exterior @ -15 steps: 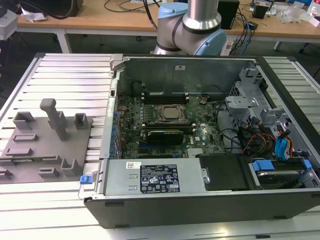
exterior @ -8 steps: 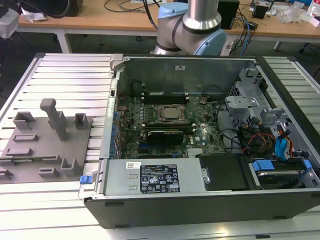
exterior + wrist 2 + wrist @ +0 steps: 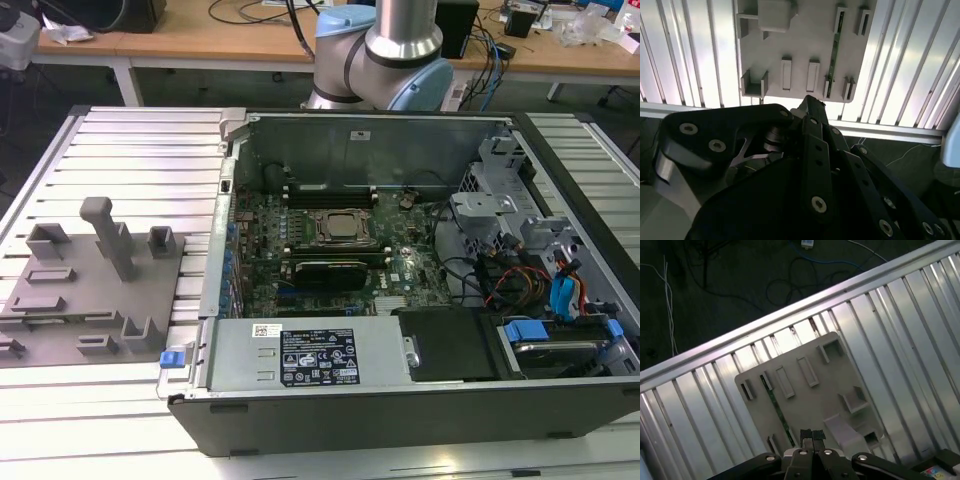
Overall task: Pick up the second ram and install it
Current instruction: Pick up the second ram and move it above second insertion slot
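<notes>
The slatted metal desk [image 3: 130,160] carries an open computer case [image 3: 370,150], which fills the exterior view from the centre out to three o'clock. The arm [image 3: 380,50] rises behind the case at twelve o'clock. Inside the case lies the motherboard [image 3: 262,225], with the CPU socket [image 3: 340,227] near its middle. At nine o'clock of the case, close beside it, a grey tray [image 3: 60,320] with raised holders rests on the desk slats.

In the first wrist view the hand [image 3: 812,436] hangs over that tray, narrow, its two dark pads pressed together with nothing between them. The ram [image 3: 776,410] stands on edge in the tray's holders, a thin green strip. The hand's tips are high above it, and they do not touch it.
</notes>
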`<action>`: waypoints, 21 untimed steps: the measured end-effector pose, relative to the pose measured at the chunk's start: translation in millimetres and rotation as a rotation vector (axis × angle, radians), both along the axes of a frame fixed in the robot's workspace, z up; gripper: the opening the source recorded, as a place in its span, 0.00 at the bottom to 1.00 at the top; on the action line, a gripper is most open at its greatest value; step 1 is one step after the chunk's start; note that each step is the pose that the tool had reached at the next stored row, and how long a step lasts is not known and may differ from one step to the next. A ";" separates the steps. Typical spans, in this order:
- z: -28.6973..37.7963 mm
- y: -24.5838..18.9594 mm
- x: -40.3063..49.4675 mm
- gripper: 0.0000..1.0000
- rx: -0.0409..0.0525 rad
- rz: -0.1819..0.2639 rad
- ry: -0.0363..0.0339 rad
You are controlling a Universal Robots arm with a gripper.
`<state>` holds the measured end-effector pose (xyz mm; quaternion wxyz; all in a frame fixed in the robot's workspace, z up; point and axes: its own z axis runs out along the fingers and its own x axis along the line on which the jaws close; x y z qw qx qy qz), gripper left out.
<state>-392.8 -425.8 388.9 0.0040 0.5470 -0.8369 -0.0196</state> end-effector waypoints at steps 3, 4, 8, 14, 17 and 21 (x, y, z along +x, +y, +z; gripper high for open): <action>0.0 0.0 0.0 0.11 0.0000 0.034 0.0000; 0.0 0.0 0.0 0.11 -0.0001 0.051 0.0000; 0.0 0.0 0.0 0.11 -0.0002 0.096 0.0000; 0.0 0.0 0.0 0.11 -0.0004 0.175 0.0000; 0.0 0.0 0.0 0.11 -0.0005 0.238 0.0000; 0.0 0.0 0.0 0.11 -0.0006 0.265 -0.0001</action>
